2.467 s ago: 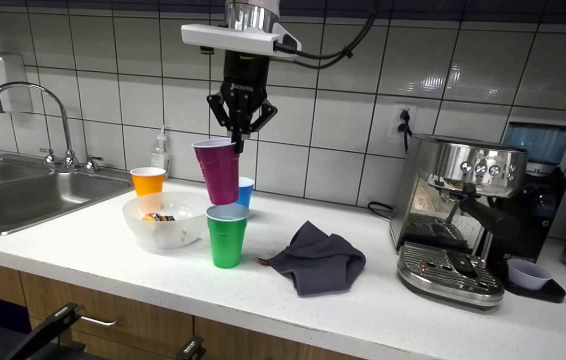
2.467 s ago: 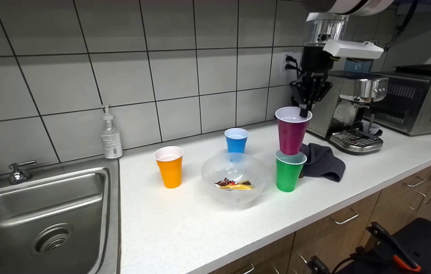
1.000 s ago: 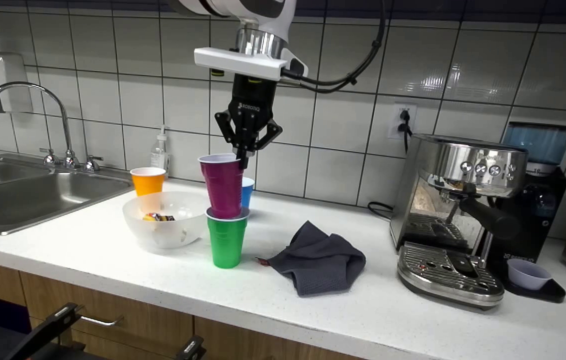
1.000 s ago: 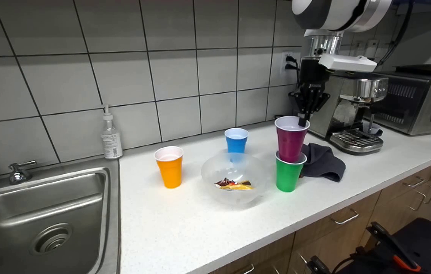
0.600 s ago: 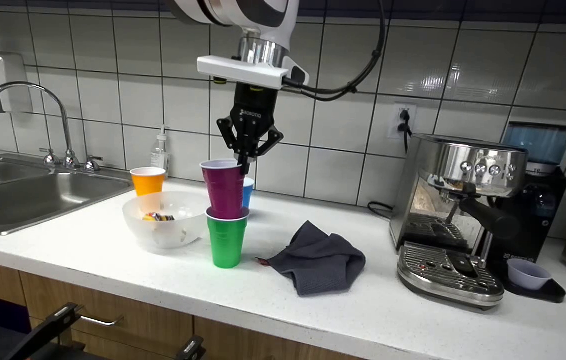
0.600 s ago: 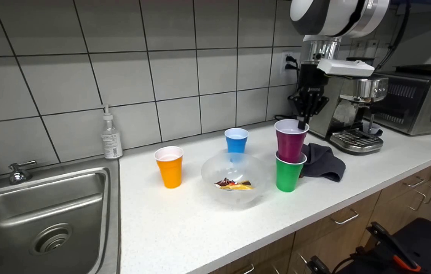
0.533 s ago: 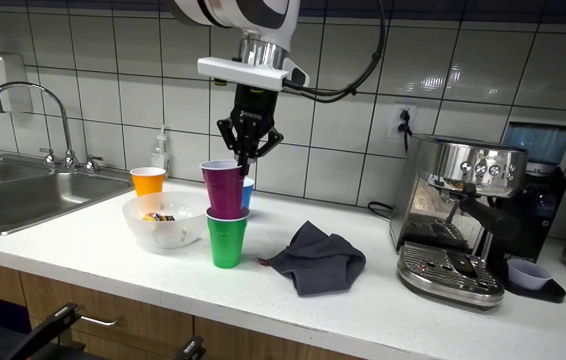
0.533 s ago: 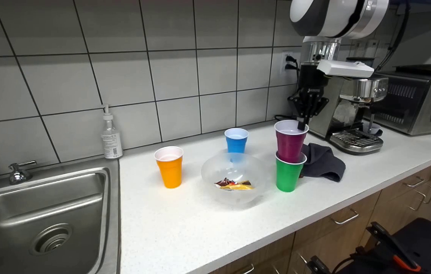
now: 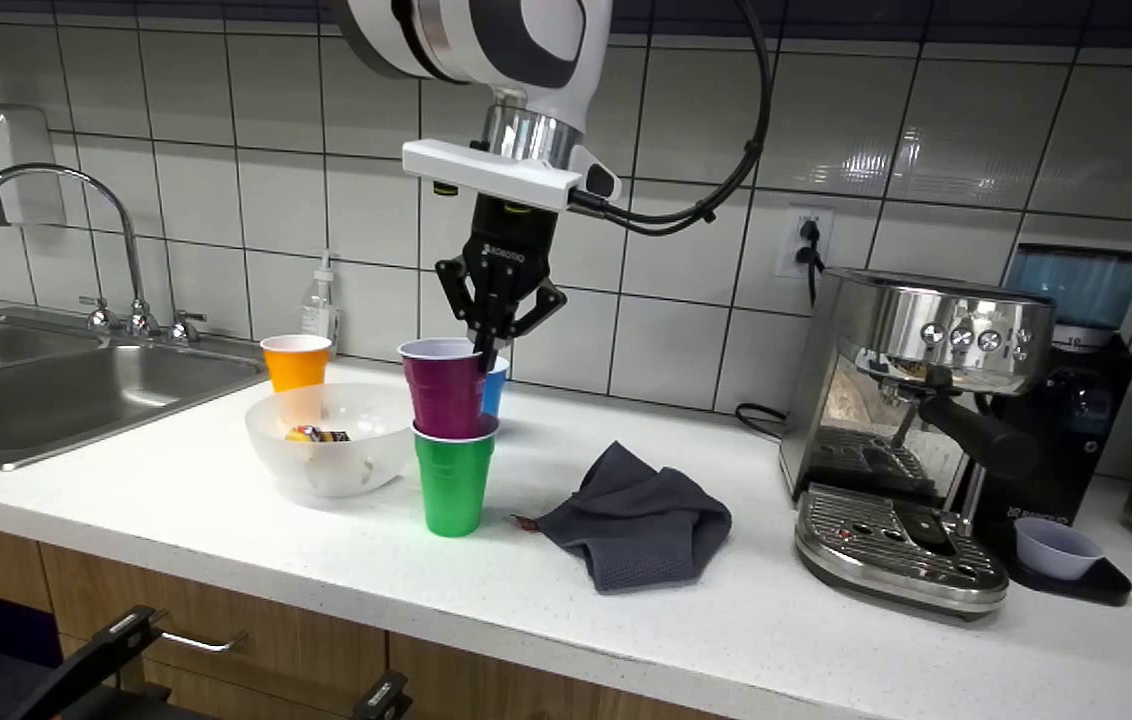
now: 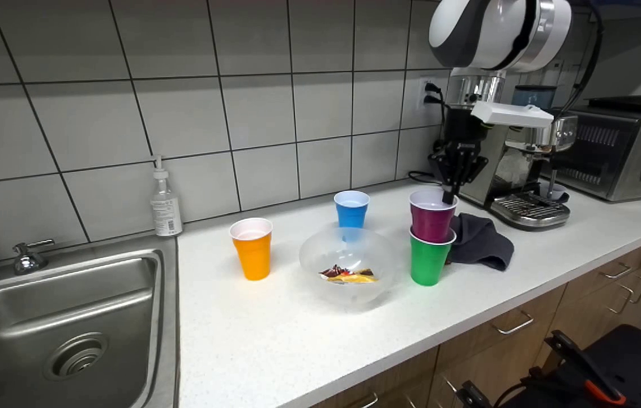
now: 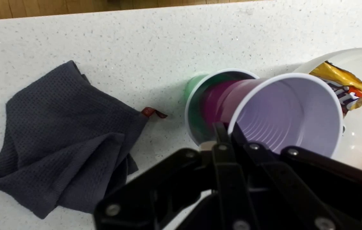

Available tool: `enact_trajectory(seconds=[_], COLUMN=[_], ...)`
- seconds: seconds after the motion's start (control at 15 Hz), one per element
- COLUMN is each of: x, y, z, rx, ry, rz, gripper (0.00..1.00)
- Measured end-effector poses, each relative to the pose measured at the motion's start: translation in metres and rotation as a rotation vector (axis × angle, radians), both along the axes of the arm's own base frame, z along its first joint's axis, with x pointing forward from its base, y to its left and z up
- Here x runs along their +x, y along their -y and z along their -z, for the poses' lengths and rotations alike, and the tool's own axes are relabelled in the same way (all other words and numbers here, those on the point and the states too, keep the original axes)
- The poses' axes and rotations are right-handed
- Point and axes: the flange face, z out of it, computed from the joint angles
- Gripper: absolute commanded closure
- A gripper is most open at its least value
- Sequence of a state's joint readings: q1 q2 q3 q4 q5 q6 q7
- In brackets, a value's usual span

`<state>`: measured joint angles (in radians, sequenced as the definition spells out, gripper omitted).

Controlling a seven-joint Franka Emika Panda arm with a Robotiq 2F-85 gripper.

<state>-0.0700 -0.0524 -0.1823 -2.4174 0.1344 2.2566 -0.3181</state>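
Observation:
My gripper (image 9: 484,362) is shut on the rim of a maroon cup (image 9: 444,392) with a pale lilac inside. One finger is inside the cup and one outside, as the wrist view shows at the cup's rim (image 11: 238,110). The maroon cup's lower part sits inside the mouth of a green cup (image 10: 428,263), which stands upright on the counter. How deep it reaches is hidden by the green wall. Close by are a frosted bowl (image 10: 320,255) with wrapped snacks (image 11: 344,86) and a dark grey cloth (image 9: 641,525).
A blue cup (image 10: 351,208) and an orange cup (image 10: 253,252) stand behind and beside the bowl. An espresso machine (image 9: 911,430) is on the counter past the cloth. The sink (image 9: 96,385) and a soap bottle (image 10: 165,204) lie on the far side.
The gripper has come down with the maroon cup. The cup hung above the green one at first; now its base is inside the green cup and sits lower than half a second ago.

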Motion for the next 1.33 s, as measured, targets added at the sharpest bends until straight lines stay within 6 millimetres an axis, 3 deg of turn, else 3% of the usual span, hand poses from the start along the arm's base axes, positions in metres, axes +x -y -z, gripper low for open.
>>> enact_trajectory(seconds=[1.33], x=[0.003], y=[0.012], z=[0.042], rx=[0.014], ry=[-0.009], rz=[0.007], gripper=[0.99])
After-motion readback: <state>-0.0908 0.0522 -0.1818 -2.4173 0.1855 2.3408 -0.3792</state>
